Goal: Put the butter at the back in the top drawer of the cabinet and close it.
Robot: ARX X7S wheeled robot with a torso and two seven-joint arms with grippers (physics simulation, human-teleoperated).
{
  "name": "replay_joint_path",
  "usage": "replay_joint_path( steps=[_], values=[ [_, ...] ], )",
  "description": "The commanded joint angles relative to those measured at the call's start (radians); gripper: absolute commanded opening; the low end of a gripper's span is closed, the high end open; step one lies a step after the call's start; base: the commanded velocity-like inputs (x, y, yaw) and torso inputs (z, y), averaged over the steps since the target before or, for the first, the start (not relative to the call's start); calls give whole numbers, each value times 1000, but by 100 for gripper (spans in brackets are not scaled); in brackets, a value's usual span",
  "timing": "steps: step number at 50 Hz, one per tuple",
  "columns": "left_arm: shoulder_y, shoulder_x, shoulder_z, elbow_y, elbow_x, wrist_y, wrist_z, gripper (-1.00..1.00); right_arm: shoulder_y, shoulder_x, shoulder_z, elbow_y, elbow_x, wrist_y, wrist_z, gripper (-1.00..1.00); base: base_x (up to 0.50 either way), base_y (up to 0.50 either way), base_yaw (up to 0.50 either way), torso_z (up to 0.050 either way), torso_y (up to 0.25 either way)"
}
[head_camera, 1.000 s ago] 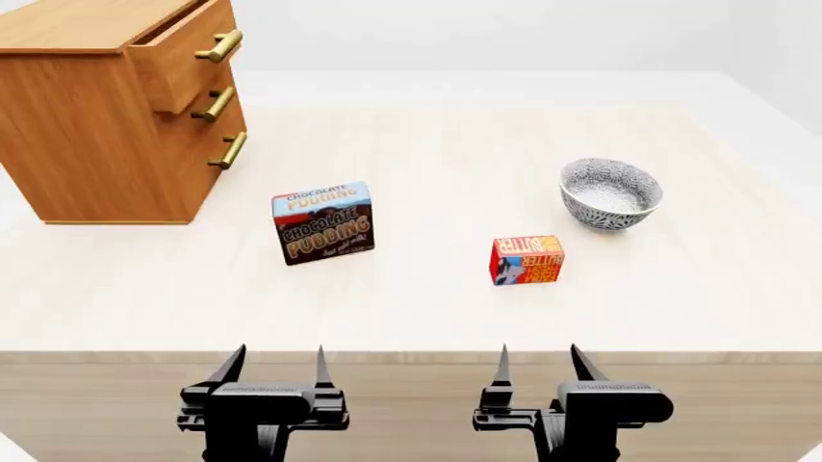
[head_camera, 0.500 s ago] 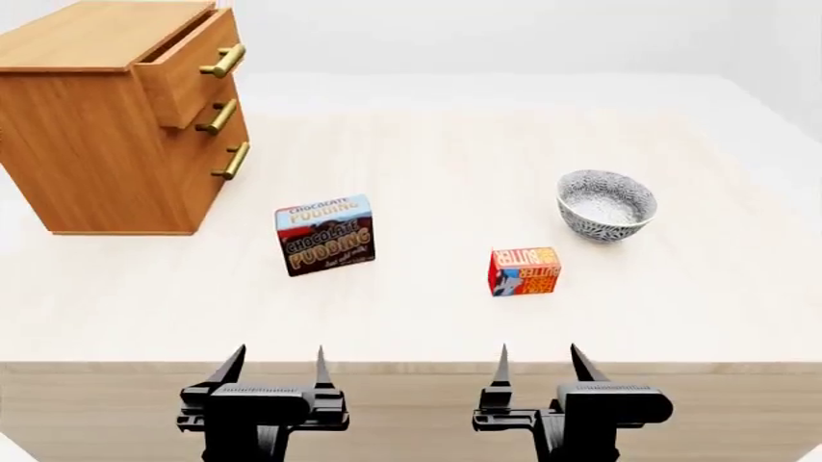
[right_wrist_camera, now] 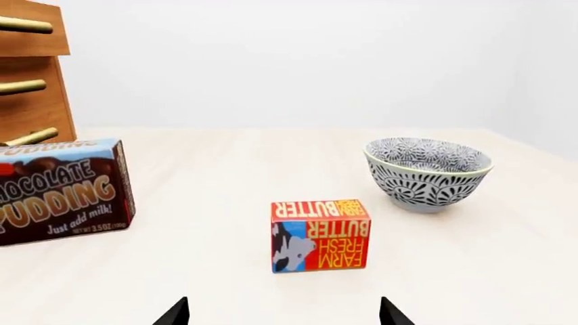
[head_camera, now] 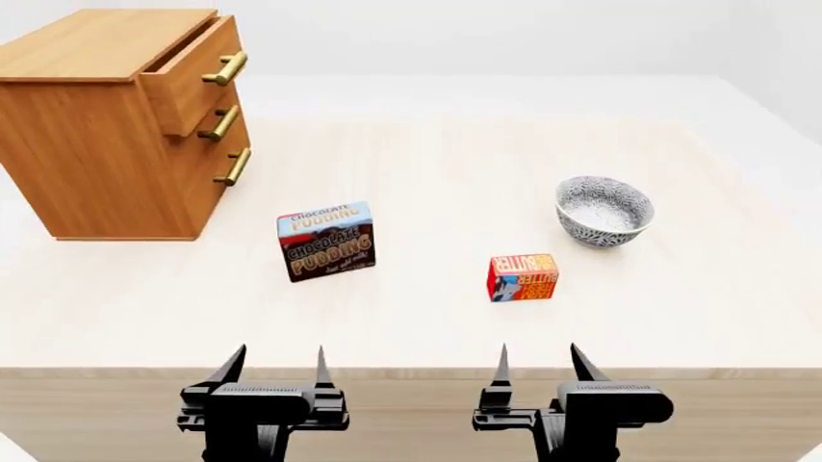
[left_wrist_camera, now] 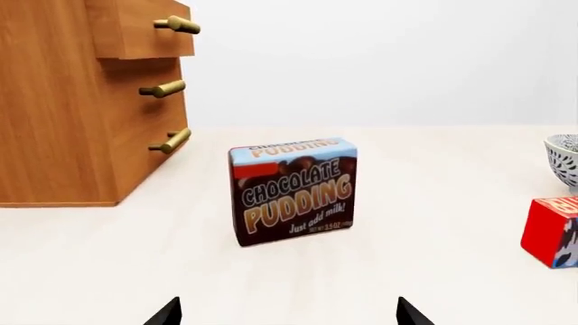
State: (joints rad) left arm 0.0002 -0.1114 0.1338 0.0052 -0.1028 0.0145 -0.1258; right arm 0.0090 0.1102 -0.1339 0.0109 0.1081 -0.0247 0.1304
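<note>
The butter (head_camera: 523, 277) (right_wrist_camera: 320, 234) (left_wrist_camera: 551, 231), a small red-orange box, stands on the table right of centre. The cabinet (head_camera: 110, 125) (left_wrist_camera: 72, 101) fills the far left; its top drawer (head_camera: 192, 72) (left_wrist_camera: 145, 30) is pulled partly out, brass handle (head_camera: 225, 67) showing. My left gripper (head_camera: 275, 363) (left_wrist_camera: 287, 317) hangs open near the table's front edge, in front of the pudding box. Open too, my right gripper (head_camera: 537, 361) (right_wrist_camera: 283, 315) sits at the front edge, a short way in front of the butter. Nothing is between either pair of fingers.
A brown-and-blue chocolate pudding box (head_camera: 326, 241) (left_wrist_camera: 294, 189) (right_wrist_camera: 59, 191) stands between cabinet and butter. A patterned grey bowl (head_camera: 603, 212) (right_wrist_camera: 428, 173) sits behind and right of the butter. The two lower drawers (head_camera: 212, 144) are shut. The table's front edge (head_camera: 411, 368) runs just short of my fingertips.
The head view has tilted: cabinet, boxes and bowl all sit lower in frame, and more of the cabinet top shows. Both grippers hold the same place, open.
</note>
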Motion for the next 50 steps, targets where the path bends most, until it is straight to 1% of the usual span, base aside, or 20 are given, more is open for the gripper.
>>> replay_joint_path(
  steps=[1,6,8,24,34,38,41,46,50],
  values=[
    [-1,-11,12,2,-11,-3,-11,100,2,10,-11,1,15,-1,10,100,0,0,0,50,0],
    [-4,-14,17,-1,-11,-3,-19,100,2,14,-17,-1,16,2,13,100,0,0,0,48,0],
    [-2,-15,18,-1,-14,2,-20,100,4,17,-23,0,9,9,16,100,0,207,0,0,0],
    [-3,-26,31,-3,-23,12,-33,100,3,27,-35,-2,24,3,24,100,0,493,0,0,0],
    [-12,-33,29,14,-45,-16,-43,100,-4,35,-26,-26,52,-8,29,100,0,0,0,0,0],
    [3,-44,31,92,-27,-38,-68,100,-19,41,-22,-76,61,1,40,100,0,0,0,0,0],
    [22,-60,25,217,-27,-81,-84,100,-35,52,-20,-168,61,44,58,100,0,0,0,0,0],
    [55,-89,12,443,-49,-182,-106,100,-70,78,-17,-386,67,144,92,100,0,0,0,0,0],
    [78,-109,8,563,-58,-237,-124,100,-100,98,-24,-537,72,216,114,100,0,0,0,0,0]
  ],
)
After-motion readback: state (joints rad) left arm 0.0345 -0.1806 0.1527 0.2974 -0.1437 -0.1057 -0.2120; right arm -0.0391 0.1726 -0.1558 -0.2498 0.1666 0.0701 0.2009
